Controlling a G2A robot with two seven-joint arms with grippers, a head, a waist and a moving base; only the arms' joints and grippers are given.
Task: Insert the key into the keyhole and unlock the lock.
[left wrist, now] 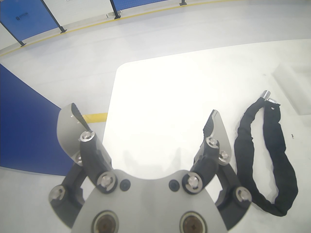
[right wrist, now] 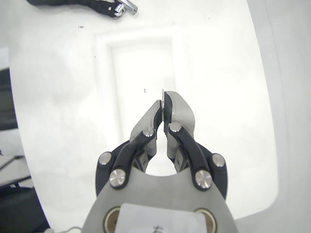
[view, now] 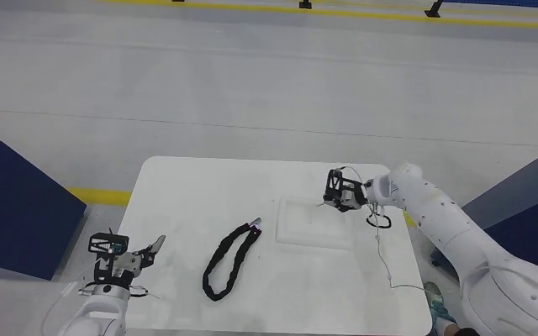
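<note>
Only the pickup looked done: the right tool (right wrist: 163, 101) clenched the key (right wrist: 162, 93) over the tray (view: 290, 238), well apart from the chain lock (view: 229, 262) on the tabletop (view: 185, 193). The left tool (left wrist: 143, 120) hung released. Insertion and turning were left.

**Tally, kind by kind**

One black chain lock (view: 229, 262). One key (right wrist: 162, 95), a thin metal sliver seen edge-on. One shallow white tray (view: 290, 239). One tabletop (view: 193, 193). Two grippers, the left gripper (left wrist: 143, 111) and the right gripper (right wrist: 162, 100), each with two fingers (left wrist: 213, 124).
</note>
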